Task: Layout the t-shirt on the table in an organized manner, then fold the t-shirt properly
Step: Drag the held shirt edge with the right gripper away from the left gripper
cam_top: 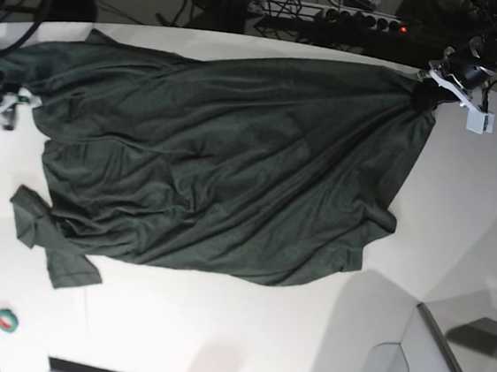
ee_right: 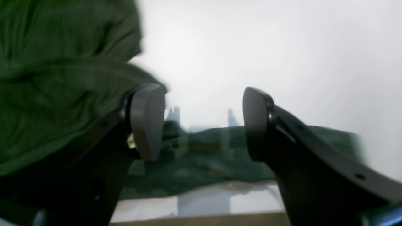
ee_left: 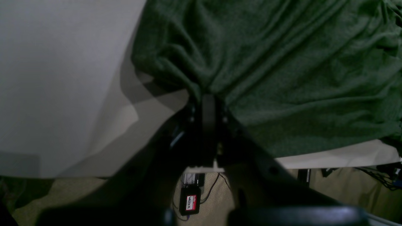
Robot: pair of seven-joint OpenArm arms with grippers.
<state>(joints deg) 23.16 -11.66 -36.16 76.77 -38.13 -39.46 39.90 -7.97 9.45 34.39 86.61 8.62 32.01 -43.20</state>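
Note:
The dark green t-shirt (cam_top: 224, 166) lies spread and wrinkled across the white table (cam_top: 241, 345), with one sleeve (cam_top: 51, 241) sticking out at the front left. At the far right my left gripper (cam_top: 429, 94) is shut on a corner of the cloth. In the left wrist view its fingers (ee_left: 209, 103) pinch the t-shirt (ee_left: 282, 69) near the table edge. At the left end my right gripper (ee_right: 202, 124) stands open with nothing between its pads (ee_right: 147, 122). The t-shirt (ee_right: 56, 94) lies just right of it and behind it, and that view is blurred.
A small round green and red thing (cam_top: 7, 320) lies at the front left. A dark seam line (cam_top: 452, 363) crosses the front right of the table. Cables and a power strip (cam_top: 355, 18) lie on the floor beyond the far edge. A black box with a red label (ee_left: 190, 201) sits on the floor.

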